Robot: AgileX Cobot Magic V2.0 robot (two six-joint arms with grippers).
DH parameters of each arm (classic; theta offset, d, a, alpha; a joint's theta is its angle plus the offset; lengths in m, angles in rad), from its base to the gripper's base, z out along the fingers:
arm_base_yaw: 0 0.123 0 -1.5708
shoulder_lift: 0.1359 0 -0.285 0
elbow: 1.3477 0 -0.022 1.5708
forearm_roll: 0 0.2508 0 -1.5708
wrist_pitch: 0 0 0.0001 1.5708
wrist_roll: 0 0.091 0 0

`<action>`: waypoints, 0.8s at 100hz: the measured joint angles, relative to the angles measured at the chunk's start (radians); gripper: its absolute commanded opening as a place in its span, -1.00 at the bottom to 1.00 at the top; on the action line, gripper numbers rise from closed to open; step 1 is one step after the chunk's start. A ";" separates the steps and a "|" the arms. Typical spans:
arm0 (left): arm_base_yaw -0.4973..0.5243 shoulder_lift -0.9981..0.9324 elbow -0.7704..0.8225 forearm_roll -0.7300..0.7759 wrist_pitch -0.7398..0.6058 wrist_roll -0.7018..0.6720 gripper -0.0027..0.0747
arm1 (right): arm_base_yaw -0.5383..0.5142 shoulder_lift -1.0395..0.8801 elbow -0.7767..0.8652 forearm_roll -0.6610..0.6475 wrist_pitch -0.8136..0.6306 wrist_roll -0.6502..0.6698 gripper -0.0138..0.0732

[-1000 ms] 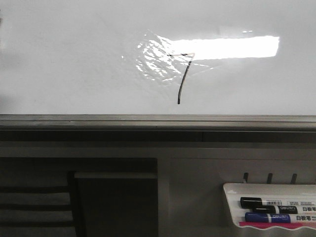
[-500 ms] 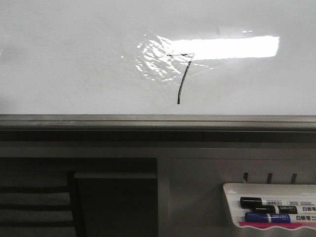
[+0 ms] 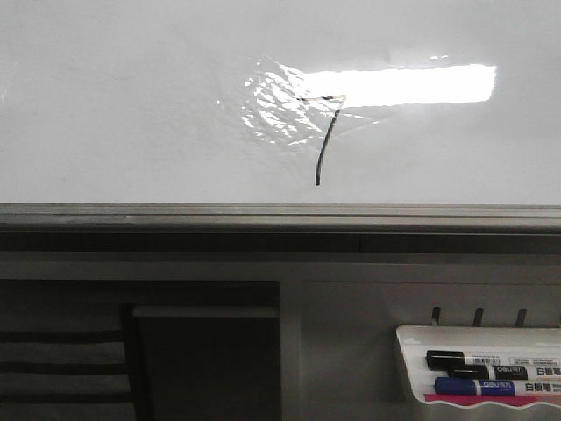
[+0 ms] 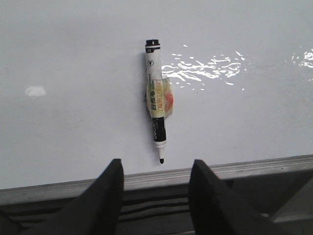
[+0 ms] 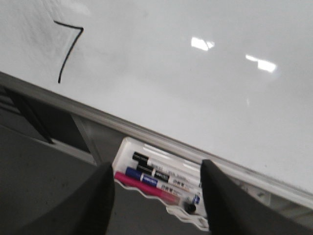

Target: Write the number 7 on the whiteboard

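Task looks done — the number 7 [image 3: 326, 132] sits mid-whiteboard [image 3: 131, 105], above its bottom rail. Left gripper [image 4: 156, 183] spread, empty, marker [image 4: 156, 110] lying free; right gripper [image 5: 155, 193] spread too, near marker tray [image 5: 161, 178] — nothing left evidently.

In the front view, glare and the wrinkled film patch [image 3: 276, 110] on the whiteboard [image 3: 131, 105] wash out the top bar of the number 7 [image 3: 325, 140], so its left end is hard to trace. The marker tray [image 3: 412, 368] is cut off by the right and bottom edges, and the printed labels on its markers [image 3: 478, 373] are only partly readable.

In the left wrist view, the taped marker [image 4: 156, 105] carries print too blurred to read, and the left gripper [image 4: 156, 169] runs off the bottom edge.

In the right wrist view, the right gripper [image 5: 156, 169] is cut by the bottom edge, and its fingers [image 5: 222, 198] hide part of the tray [image 5: 127, 147].
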 measured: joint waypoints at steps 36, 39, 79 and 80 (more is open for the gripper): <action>0.000 -0.174 0.281 0.002 -0.247 0.000 -0.70 | 0.000 -0.129 0.319 0.000 -0.411 0.008 -0.64; 0.000 -0.174 0.283 0.002 -0.249 0.000 -0.76 | 0.000 -0.129 0.329 0.000 -0.423 0.008 -0.75; 0.000 -0.176 0.284 0.002 -0.267 0.000 -0.98 | 0.000 -0.129 0.354 0.000 -0.384 0.008 -0.85; 0.000 -0.176 0.284 0.002 -0.267 0.005 -0.98 | 0.000 -0.129 0.354 0.000 -0.382 0.008 -0.85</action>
